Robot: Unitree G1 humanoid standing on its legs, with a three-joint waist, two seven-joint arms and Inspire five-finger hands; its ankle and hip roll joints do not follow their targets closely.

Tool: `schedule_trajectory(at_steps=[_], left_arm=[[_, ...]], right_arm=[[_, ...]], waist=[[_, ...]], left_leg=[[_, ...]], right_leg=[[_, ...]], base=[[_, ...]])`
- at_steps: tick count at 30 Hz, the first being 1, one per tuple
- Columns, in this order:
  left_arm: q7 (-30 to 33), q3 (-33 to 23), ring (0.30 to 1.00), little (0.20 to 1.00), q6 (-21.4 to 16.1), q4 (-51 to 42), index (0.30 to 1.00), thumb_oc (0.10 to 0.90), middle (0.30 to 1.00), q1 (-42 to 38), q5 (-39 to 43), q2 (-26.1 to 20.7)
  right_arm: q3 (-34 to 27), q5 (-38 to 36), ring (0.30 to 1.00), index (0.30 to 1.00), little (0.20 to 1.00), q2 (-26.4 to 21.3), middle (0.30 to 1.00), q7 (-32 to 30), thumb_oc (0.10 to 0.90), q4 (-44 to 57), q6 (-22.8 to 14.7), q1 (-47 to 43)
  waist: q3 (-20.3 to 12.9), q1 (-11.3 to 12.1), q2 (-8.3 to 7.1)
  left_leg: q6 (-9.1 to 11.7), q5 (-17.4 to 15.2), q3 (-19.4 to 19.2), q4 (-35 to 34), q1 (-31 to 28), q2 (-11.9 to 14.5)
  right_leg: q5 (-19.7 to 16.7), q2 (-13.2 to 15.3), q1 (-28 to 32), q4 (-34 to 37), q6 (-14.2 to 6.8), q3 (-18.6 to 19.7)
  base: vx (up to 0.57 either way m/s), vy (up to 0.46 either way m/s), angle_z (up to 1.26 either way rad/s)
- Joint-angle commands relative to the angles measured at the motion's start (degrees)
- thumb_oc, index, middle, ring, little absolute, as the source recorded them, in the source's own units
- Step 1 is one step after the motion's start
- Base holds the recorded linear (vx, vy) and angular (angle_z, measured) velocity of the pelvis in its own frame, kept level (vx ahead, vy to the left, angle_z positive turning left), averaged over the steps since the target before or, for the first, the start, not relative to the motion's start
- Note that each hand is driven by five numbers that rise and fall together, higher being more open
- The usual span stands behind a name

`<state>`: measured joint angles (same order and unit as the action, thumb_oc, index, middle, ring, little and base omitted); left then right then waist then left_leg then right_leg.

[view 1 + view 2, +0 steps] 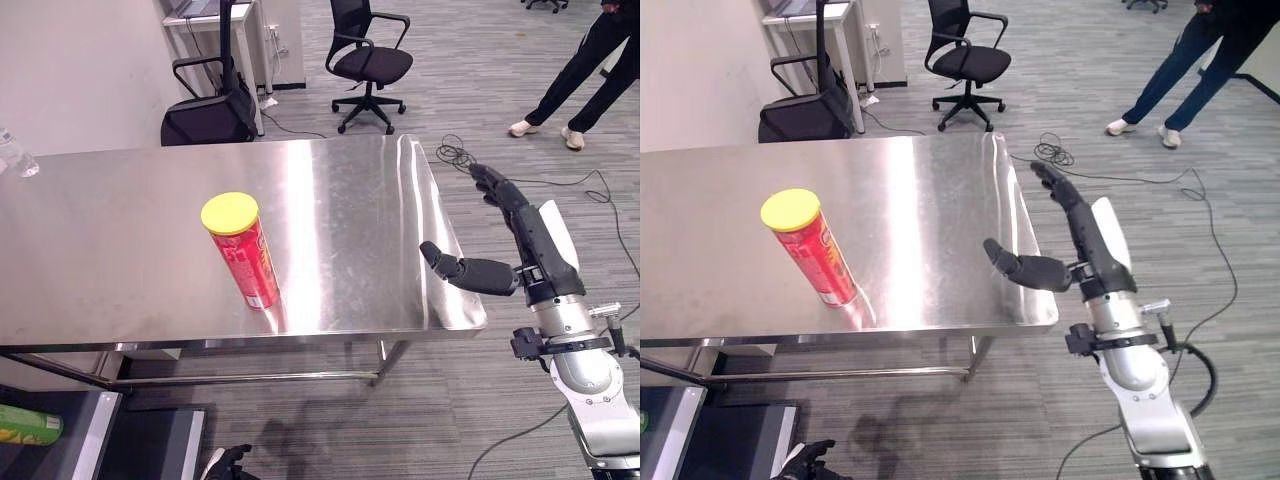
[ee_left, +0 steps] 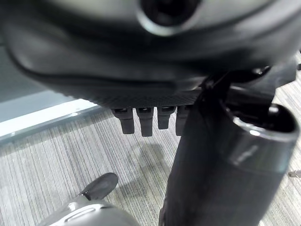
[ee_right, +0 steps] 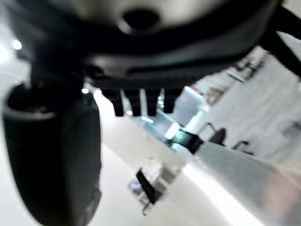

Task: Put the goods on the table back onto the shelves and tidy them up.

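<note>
Approach step. Red canister (image 1: 245,255) with yellow lid stands upright on the tabletop (image 1: 120,200), at 9 o'clock of the right robot hand (image 1: 510,240), whose fingers are spread and empty. Next: reach across and enclose it.

The place is an office used as a robot test space. Grey striped carpet tiles (image 1: 470,70) cover the floor. Beyond the far edge of the stainless-steel counter (image 1: 330,200), well past the fingers (image 1: 492,187) of the right hand, a black swivel chair (image 1: 368,62) stands on castors, and a second dark chair (image 1: 207,110) sits beside a white desk (image 1: 215,25) against a plain wall. A person's legs (image 1: 585,65) show at the far right.
</note>
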<state>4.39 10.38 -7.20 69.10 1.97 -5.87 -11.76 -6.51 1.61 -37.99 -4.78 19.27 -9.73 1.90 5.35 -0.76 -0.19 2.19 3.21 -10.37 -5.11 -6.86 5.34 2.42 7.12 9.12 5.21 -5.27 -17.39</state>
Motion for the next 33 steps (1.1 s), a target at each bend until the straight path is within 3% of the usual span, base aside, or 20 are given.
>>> schedule_trajectory(at_steps=[1,8,14,33], left_arm=[[-0.5,0.8,0.9,0.9,0.1,6.2,0.9,0.8,0.9,0.8,-3.5,-0.1],[0.1,3.0,0.9,0.9,-0.2,4.2,0.9,0.8,0.9,0.6,-3.2,-0.8],[0.3,5.7,0.9,0.9,-0.3,2.1,0.9,0.8,0.9,0.5,-0.7,-1.3],[-0.8,5.1,0.9,0.9,0.5,4.4,0.9,0.8,0.9,2.6,0.5,-0.8]], right_arm=[[-3.9,2.0,0.9,0.9,0.9,-4.6,0.9,-1.9,0.8,6.6,-6.1,-6.0],[1.9,3.8,0.9,0.9,0.9,-8.3,0.9,-3.9,0.8,0.8,-4.9,-15.4],[8.7,-4.9,0.9,0.9,0.9,-7.7,0.9,-3.6,0.8,-4.7,-4.9,-24.4],[16.5,-20.1,0.9,0.9,0.9,-4.4,0.9,2.0,0.8,-6.7,-4.3,-29.3]], waist=[[-2.0,2.4,-2.36],[-2.3,4.5,-2.38],[-2.6,6.7,-2.34],[-2.6,9.0,-2.01]], left_leg=[[2.8,-4.3,1.7,0.1,1.0,0.7],[2.9,-3.9,3.1,0.1,1.5,0.4],[3.2,-3.5,4.4,0.1,2.1,0.3],[3.2,-3.3,6.1,0.1,2.8,-0.4]], right_leg=[[-2.3,-0.6,-2.4,-0.2,-2.8,4.2],[-2.0,-0.8,-2.0,-0.2,-2.7,2.7],[-1.8,-0.7,-1.5,-0.2,-2.6,1.4],[-1.9,0.0,-1.2,-0.2,-2.6,-0.7]], base=[[0.0,0.0,0.0],[0.01,-0.003,0.03],[0.01,0.001,0.18],[0.01,0.004,0.08]])
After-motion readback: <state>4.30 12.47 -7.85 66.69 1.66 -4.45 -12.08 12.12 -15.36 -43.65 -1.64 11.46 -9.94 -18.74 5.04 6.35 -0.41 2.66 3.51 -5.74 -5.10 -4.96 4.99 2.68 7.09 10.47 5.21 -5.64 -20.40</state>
